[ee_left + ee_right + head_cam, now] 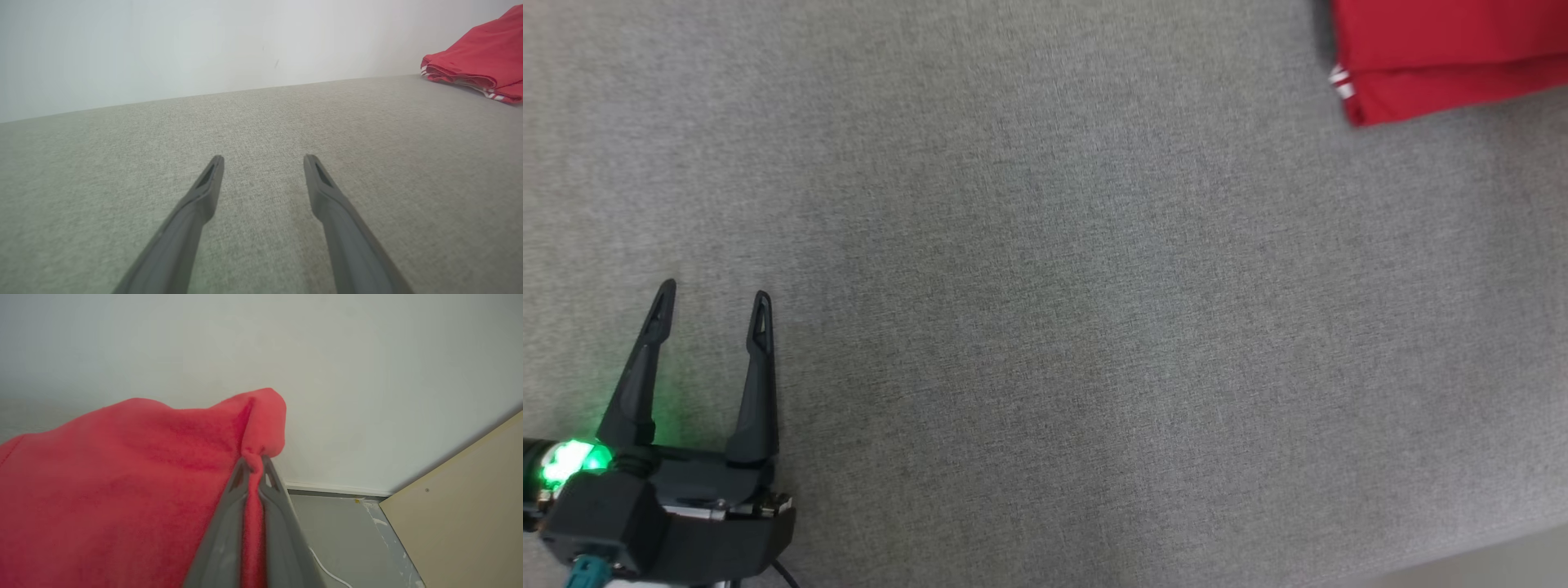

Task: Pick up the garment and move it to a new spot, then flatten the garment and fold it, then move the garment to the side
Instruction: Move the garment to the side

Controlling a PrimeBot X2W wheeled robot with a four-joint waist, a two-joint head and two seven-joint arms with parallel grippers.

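The grey cloth-covered surface (1045,327) spreads across the head view; the red garment (1445,57) lies at about one o'clock on it, at the far corner, with layered edges and a bit of white trim showing, so it looks folded already; the step in hand, as I judge it, is the last one, moving the garment to the side

To do that well, the pinch should carry the whole stack and not just the top layer; a low, slow slide or a slight lift toward the chosen spot would spare the folds, and the cloth should be set down flat before the fingers part; a quick pull could drag the layers askew

The right gripper (253,463) is closed tight on a bunched fold of the garment, red cloth squeezed between its two fingers and rising in a hump above the tips at twelve o'clock in its wrist view; the left gripper (715,292) sits at about eight o'clock in the head view, jaws spread wide, holding nothing, hovering just over bare grey cloth and well apart from the garment
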